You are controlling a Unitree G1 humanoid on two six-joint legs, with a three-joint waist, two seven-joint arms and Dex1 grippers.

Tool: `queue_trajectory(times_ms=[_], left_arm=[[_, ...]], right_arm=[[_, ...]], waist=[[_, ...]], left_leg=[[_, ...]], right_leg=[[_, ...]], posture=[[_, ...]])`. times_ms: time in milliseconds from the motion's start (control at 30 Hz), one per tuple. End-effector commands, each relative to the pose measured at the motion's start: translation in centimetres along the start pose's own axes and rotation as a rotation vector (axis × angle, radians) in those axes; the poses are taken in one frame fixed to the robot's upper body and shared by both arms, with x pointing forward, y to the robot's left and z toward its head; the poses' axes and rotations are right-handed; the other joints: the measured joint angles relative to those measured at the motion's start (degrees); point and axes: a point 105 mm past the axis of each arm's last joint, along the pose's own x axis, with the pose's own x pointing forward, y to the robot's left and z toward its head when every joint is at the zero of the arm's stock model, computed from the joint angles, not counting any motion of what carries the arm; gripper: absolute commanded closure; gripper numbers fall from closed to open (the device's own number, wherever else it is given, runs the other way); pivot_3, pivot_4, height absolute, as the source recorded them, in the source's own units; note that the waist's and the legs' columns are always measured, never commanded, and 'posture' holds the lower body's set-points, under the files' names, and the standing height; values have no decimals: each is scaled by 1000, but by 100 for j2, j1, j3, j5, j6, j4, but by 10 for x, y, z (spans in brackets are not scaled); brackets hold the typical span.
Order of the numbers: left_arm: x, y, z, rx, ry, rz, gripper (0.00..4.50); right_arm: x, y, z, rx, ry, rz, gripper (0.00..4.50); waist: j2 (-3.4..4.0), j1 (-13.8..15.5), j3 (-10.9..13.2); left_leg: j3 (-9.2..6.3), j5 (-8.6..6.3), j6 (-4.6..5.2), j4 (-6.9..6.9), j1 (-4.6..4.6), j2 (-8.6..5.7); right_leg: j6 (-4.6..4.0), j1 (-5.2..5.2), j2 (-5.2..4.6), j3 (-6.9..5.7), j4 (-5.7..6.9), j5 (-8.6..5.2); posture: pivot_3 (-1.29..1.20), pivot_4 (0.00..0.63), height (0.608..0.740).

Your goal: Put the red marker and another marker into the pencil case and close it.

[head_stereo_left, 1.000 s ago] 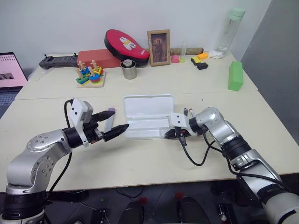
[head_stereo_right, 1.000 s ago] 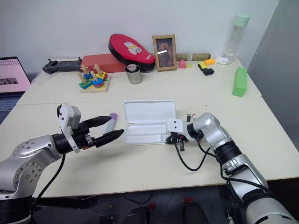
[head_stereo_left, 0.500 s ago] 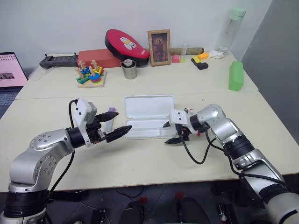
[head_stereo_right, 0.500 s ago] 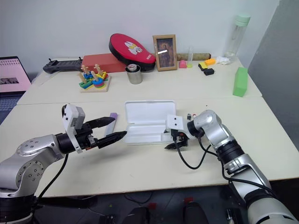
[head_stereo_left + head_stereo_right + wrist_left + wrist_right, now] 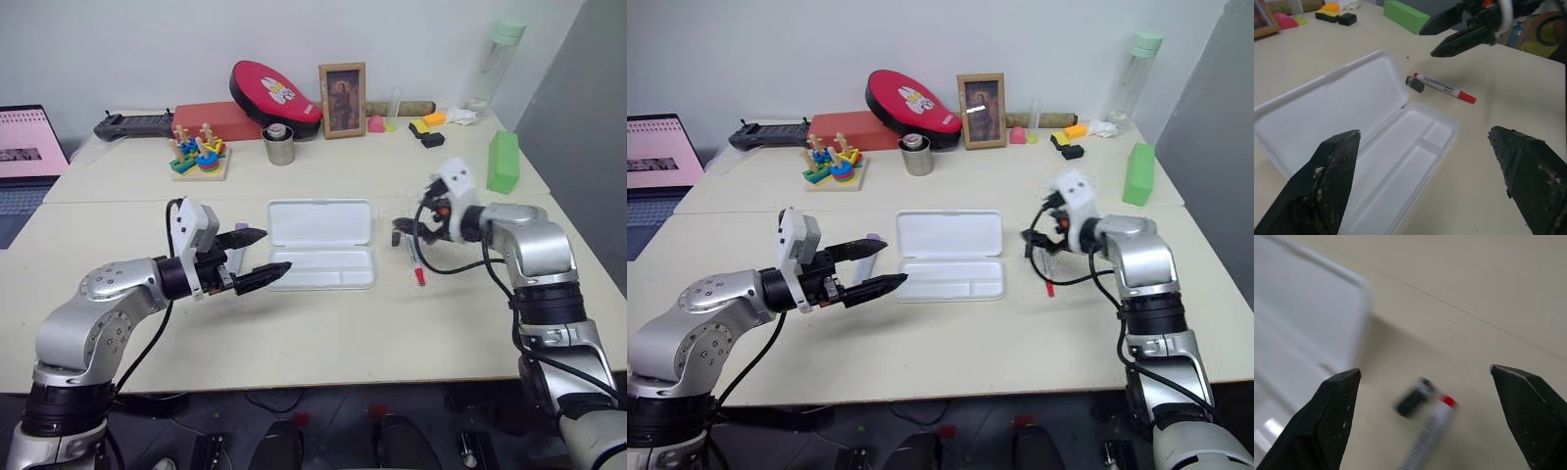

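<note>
A: The pencil case point(image 5: 321, 243) is seen open and empty between both spread pincers; nothing is held.

B: The red marker point(image 5: 415, 262) lies just below the right pincer point(image 5: 409, 231); another marker point(image 5: 871, 238) is glimpsed behind the left pincer point(image 5: 257, 257). Everything remains undone.

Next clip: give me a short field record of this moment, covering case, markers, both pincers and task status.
pencil case: open, lid laid back flat, tray holds no marker
red marker: on the table just right of the case, outside it
another marker: on the table left of the case, partly hidden by the left pincer
left pincer: open, holding nothing, pointing toward the case
right pincer: open, holding nothing, above the red marker
task status: neither marker in the case, case not closed
</note>
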Motion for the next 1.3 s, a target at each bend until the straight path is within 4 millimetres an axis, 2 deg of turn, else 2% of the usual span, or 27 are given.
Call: queue_trajectory(times_ms=[33,200,300,400,500,633,700,833,933,1033,1300], left_arm=[[7,3,14,66,-7,-46,0],[15,2,19,98,-2,-108,0],[18,1,20,108,4,-132,0],[19,2,22,117,3,-137,0],[19,1,22,119,0,-137,0],[19,1,21,118,-2,-136,0],[19,1,21,117,-2,-133,0],[18,1,20,116,-1,-129,0],[17,2,20,117,0,-125,0],[17,1,19,115,-1,-125,0],[18,1,17,113,-4,-124,0]], right_arm=[[-1,-10,-31,94,79,-157,56],[8,16,-45,172,92,-146,56],[11,25,-51,186,104,-149,56],[10,14,-55,150,97,-243,56],[1,-9,-49,31,81,-362,56],[-5,-21,-42,5,55,-418,56],[-9,-23,-29,47,9,-426,56],[-11,-9,-14,140,-37,-360,56],[-9,14,-9,204,-46,-270,56],[-3,36,-14,241,-32,-207,56],[7,60,-22,266,2,-151,56]], waist=[[-2,4,-1],[1,-125,0],[1,-147,-1],[0,-135,-2],[0,-129,-2],[0,-83,-1],[0,-103,-1],[3,-160,0],[3,-162,0],[3,-159,0],[5,-115,1]], left_leg=[[0,0,0,0,-1,0],[16,0,0,0,-11,0],[15,0,1,-1,-8,3],[15,0,1,0,-8,2],[15,0,1,1,-5,2],[12,1,2,3,-8,1],[13,1,2,1,-8,2],[15,1,3,0,-10,2],[13,1,3,-2,-9,3],[12,0,3,-2,-9,3],[11,1,3,-1,-9,2]], right_leg=[[-1,0,0,-2,0,0],[1,-18,-1,16,4,1],[1,-19,1,13,7,0],[1,-17,1,13,6,0],[4,-14,1,14,6,1],[6,-14,1,12,5,2],[5,-15,1,13,4,2],[5,-20,1,16,4,3],[5,-19,1,13,5,2],[5,-19,1,13,5,2],[5,-19,1,11,7,2]], posture=[[0,150,740],[0,150,740],[0,150,740],[0,150,740],[0,150,740],[0,150,740],[0,150,740],[0,150,740],[0,150,740],[0,150,740],[0,150,740]])
